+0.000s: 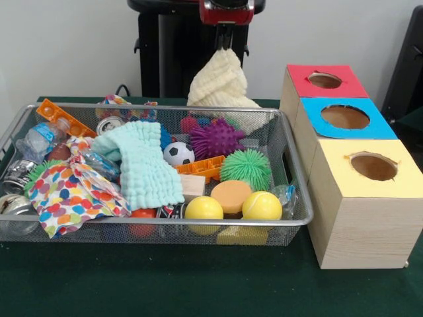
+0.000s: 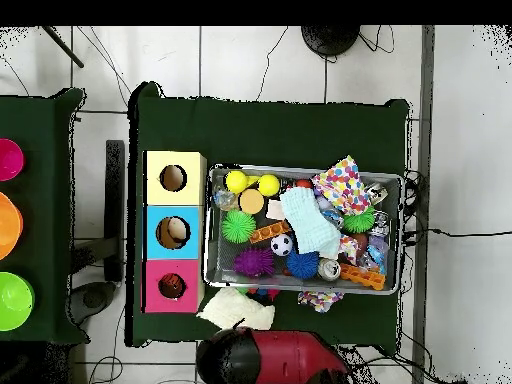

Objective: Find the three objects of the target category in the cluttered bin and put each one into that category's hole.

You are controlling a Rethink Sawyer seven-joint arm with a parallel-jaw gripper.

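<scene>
My fingers are pinched on the cream cloth, hanging at twelve o'clock behind the bin. I fear its trailing folds snagging the red hole.

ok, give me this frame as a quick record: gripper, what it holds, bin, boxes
gripper: shut on cream cloth, raised behind the bin's far edge
cream cloth: hanging from gripper, outside the bin; overhead view shows it near the red box
bin: wire mesh, cluttered; holds mint cloth, polka-dot cloth, two yellow balls, spiky balls, soccer ball, bottles
boxes: red box, blue box, yellow box in a row beside the bin, one hole on top of each
cloths still in bin: two visible
</scene>
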